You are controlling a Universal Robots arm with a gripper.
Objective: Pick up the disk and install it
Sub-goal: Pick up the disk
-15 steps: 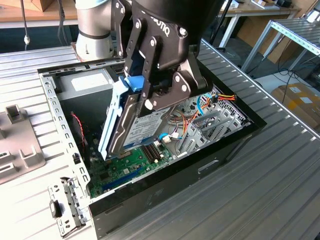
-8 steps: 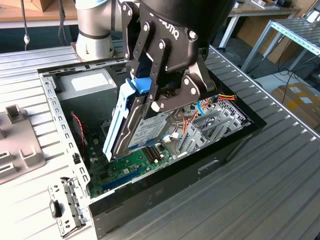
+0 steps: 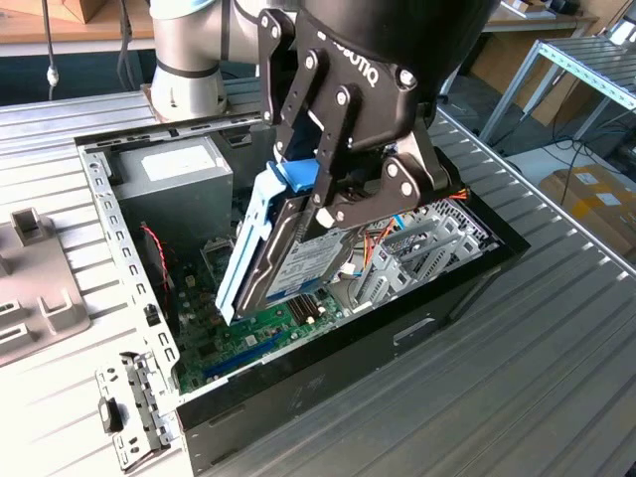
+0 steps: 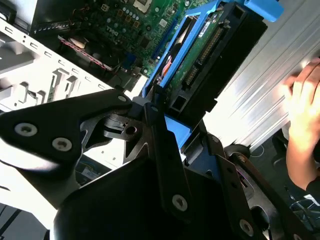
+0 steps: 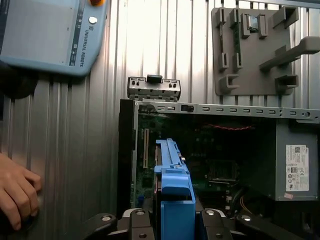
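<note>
Gripper (image 3: 343,204): jaws closed on the disk (image 3: 283,253), gripping its blue-tab end. Disk hangs tilted, lower end above the open computer case (image 3: 427,328), over the green motherboard (image 3: 248,348); no contact with the board. 1 person's hand (image 5: 17,192) rests on the ribbed table (image 3: 517,397) beside the case.

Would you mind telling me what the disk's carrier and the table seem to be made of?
The carrier of the disk looks like moulded plastic: uniform light blue, matte, with rounded edges. The table looks like bare metal, probably aluminium: silvery, ribbed, with a soft sheen.
</note>
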